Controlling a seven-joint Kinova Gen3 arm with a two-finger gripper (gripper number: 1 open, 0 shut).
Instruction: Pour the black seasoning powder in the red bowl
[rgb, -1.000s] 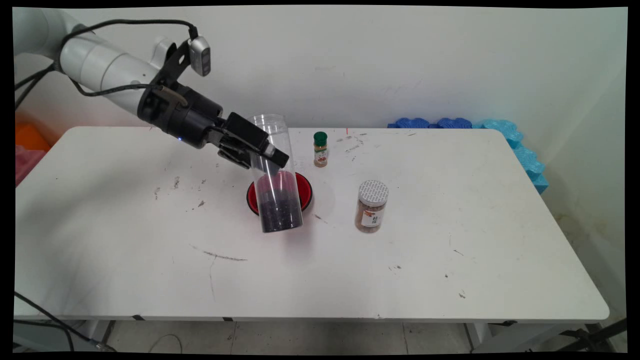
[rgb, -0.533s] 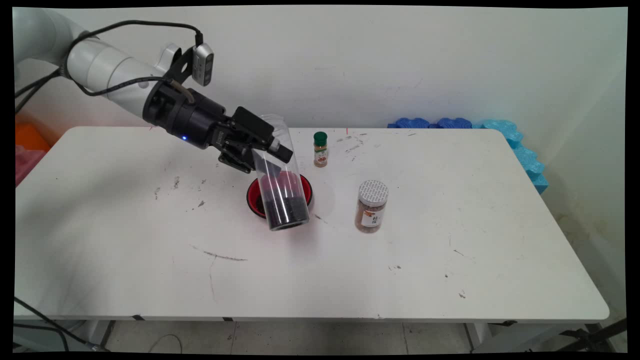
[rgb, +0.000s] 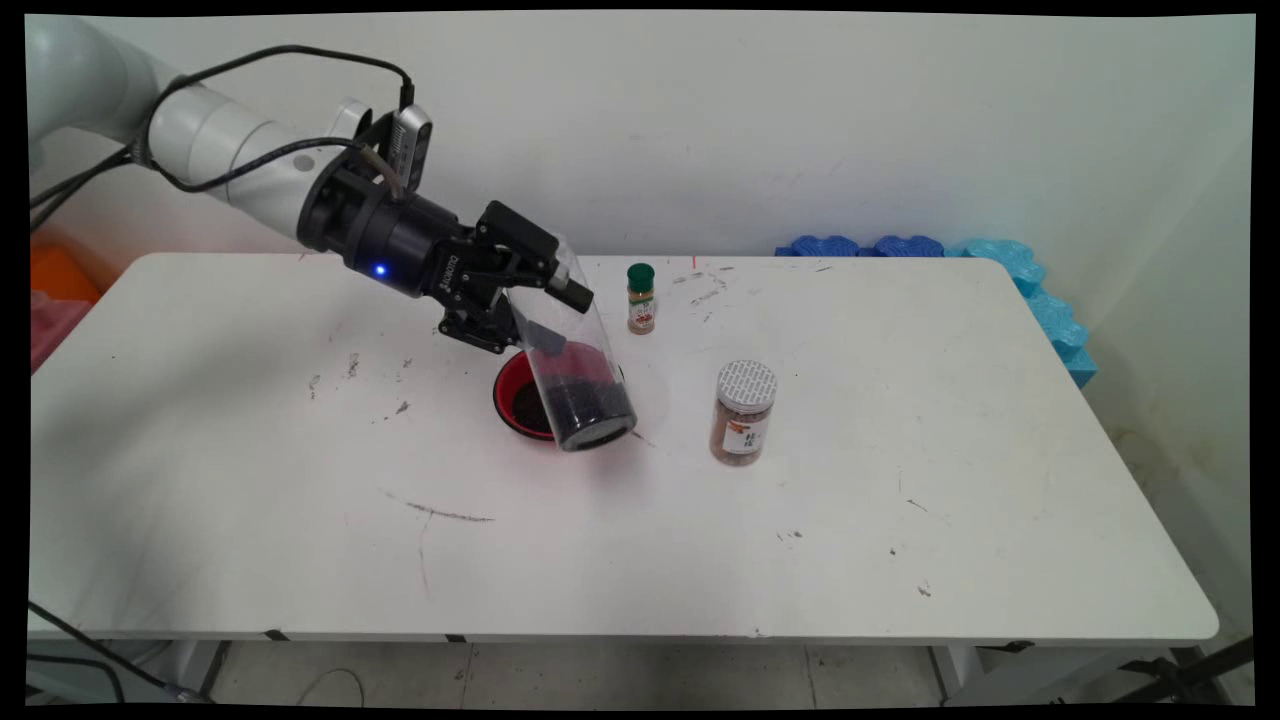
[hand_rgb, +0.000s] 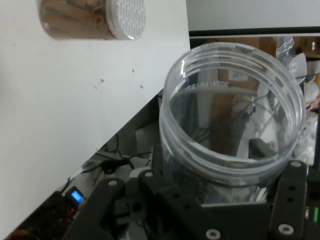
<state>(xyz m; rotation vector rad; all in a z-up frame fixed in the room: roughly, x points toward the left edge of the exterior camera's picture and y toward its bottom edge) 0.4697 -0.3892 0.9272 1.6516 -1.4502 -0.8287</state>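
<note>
Above the red bowl (rgb: 520, 405) my gripper (rgb: 535, 300) clamps the tilted clear jar (rgb: 578, 380) near its open mouth, thin slick plastic, bottom-heavy with dark grains, likely slippery.

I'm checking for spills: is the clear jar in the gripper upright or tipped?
Tipped. The clear jar, clamped in the gripper, leans over the red bowl, dark contents at its lower end.
</note>
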